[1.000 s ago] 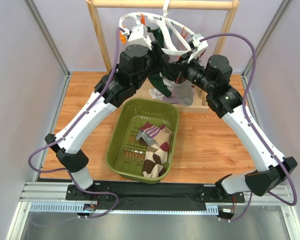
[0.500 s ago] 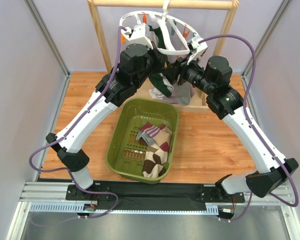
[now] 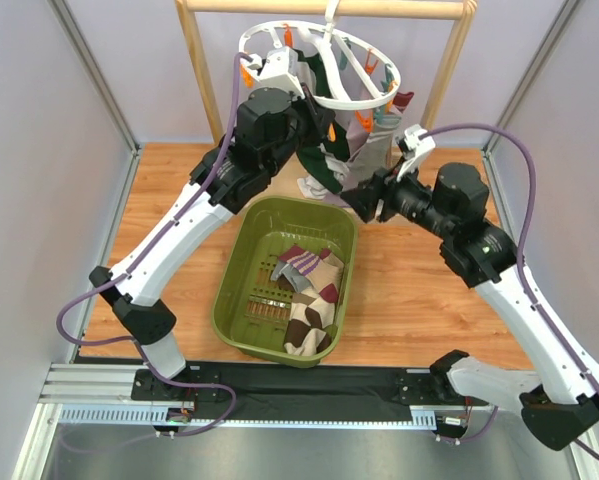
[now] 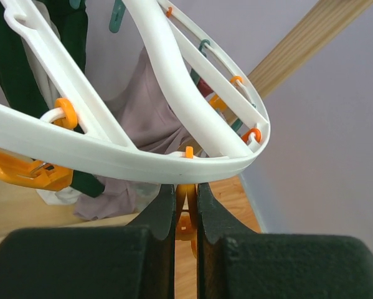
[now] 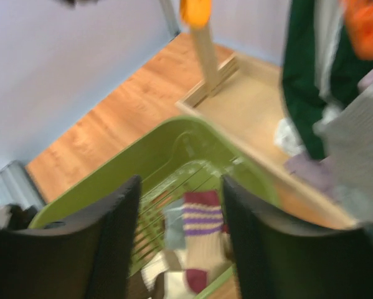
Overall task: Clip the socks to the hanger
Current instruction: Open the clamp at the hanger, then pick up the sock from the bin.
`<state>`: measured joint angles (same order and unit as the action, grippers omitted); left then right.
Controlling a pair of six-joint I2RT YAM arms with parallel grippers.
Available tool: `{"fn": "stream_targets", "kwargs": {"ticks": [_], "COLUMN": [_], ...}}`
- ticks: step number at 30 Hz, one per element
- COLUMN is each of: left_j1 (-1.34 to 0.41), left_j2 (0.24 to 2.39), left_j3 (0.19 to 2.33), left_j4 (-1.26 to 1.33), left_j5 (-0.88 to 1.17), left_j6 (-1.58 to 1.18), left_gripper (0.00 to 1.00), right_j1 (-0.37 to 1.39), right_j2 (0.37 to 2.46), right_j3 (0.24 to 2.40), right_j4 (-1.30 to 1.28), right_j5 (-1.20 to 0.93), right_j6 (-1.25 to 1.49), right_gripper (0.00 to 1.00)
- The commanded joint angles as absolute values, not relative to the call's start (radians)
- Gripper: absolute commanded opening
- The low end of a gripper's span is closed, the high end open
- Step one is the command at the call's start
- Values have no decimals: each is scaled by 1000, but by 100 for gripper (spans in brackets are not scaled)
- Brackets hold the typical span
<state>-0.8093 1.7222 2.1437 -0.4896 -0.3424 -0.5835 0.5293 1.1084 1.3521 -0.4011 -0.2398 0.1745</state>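
The white ring hanger (image 3: 364, 98) hangs from the wooden rail with orange and teal clips. A dark green sock (image 3: 331, 165) and a grey sock (image 3: 381, 135) hang from it. My left gripper (image 3: 317, 102) is up under the ring (image 4: 142, 163), shut on an orange clip (image 4: 186, 208). Dark green (image 4: 24, 75) and lilac (image 4: 152, 115) socks hang behind. My right gripper (image 3: 363, 200) is open and empty above the far end of the basket. Below it lies a maroon striped sock (image 5: 202, 219). More socks (image 3: 309, 290) lie in the basket.
The olive-green slotted basket (image 3: 237, 290) sits mid-table, also in the right wrist view (image 5: 142, 156). The wooden rack's posts (image 3: 203, 80) and base (image 5: 248, 106) stand at the back. Grey walls close both sides.
My right gripper has left the hanger and moved down and to the right, over the basket's far end, now open. The hanger has swung slightly. My left gripper has just shut on the clip.
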Motion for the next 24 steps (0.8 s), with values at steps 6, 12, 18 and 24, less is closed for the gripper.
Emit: {"fn": "stream_targets", "kwargs": {"ticks": [6, 12, 18, 24], "left_j1": [-784, -772, -756, -755], "left_j2": [1641, 1608, 1586, 1583], "left_j3": [2092, 2054, 2031, 2023], "left_j4": [-451, -439, -425, -425], "left_j5": [-338, -334, -327, -311], "left_j6": [-560, -560, -580, -589], "left_gripper": [0, 0, 0, 0], "right_j1": [701, 784, 818, 868], "right_j2": [1198, 1363, 1589, 1732], "right_j3": [1111, 1094, 1175, 1313], "right_j4": [-303, -245, -258, -341], "right_j5": [-367, -282, -180, -30], "right_j6": [241, 200, 143, 60], "right_gripper": [40, 45, 40, 39]}}
